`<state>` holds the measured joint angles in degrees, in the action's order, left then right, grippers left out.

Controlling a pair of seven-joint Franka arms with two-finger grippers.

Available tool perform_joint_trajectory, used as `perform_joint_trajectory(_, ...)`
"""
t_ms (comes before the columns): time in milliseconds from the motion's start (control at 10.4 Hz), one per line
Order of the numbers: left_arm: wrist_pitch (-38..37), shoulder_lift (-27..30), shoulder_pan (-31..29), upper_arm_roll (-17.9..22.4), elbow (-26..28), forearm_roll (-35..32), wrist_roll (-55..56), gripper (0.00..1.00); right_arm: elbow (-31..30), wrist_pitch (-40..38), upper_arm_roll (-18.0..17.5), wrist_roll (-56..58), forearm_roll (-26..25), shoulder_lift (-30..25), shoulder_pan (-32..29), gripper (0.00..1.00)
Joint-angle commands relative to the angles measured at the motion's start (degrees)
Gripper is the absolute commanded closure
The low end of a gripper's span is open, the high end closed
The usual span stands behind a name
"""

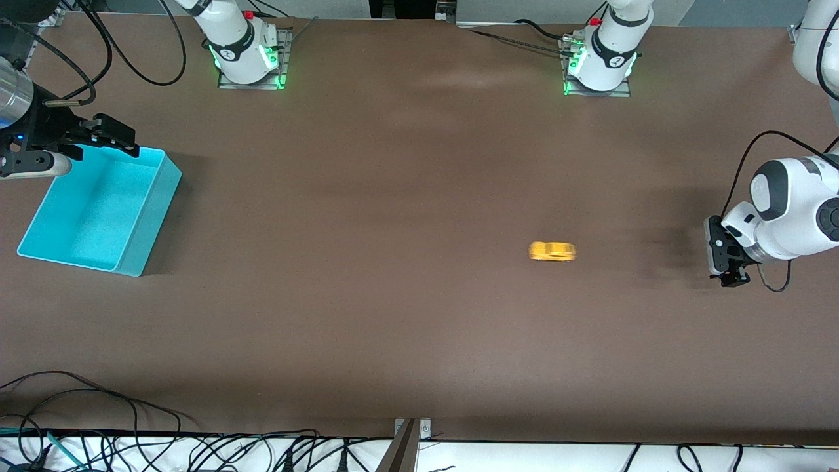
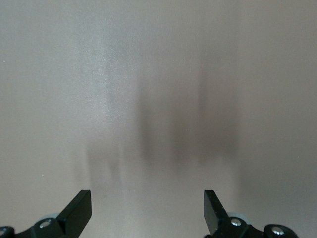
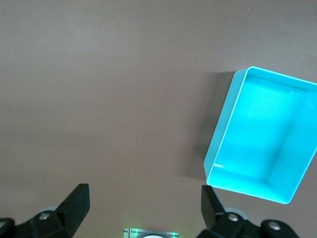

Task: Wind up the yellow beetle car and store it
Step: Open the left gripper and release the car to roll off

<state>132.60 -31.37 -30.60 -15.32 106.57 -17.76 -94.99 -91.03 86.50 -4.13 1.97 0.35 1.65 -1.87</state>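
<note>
The yellow beetle car (image 1: 552, 251) sits on the brown table toward the left arm's end, its outline smeared lengthwise. Nothing is touching it. My left gripper (image 1: 729, 265) hangs low at that end of the table, well apart from the car. Its jaws are open and empty. In the left wrist view the left gripper (image 2: 147, 208) has only bare, streaky table in front of it, and the car is out of view. My right gripper (image 1: 121, 141) is open and empty high above bare table beside the turquoise bin. The right wrist view shows the right gripper (image 3: 143, 203) beside the bin (image 3: 220, 134).
The bin holds nothing that I can see. Both arm bases (image 1: 248, 56) (image 1: 600, 65) stand along the table edge farthest from the front camera. Cables (image 1: 98, 406) lie along the edge nearest that camera. A wide stretch of brown table separates the car from the bin.
</note>
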Motion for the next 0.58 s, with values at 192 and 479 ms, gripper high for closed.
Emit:
perform_joint_trajectory(192,-11.4,3.3,0.2,-1.7,-7.4,1.2,1.2,0.0,-0.3,0.8,-0.2,-0.7,1.1,-0.7,0.4,0.0)
perform_joint_trajectory(479,-20.3,4.1,1.5,-4.1,-13.3,0.5,2.6,0.0,0.5,0.7,0.0,-0.7,1.0,-0.7,0.3,0.0)
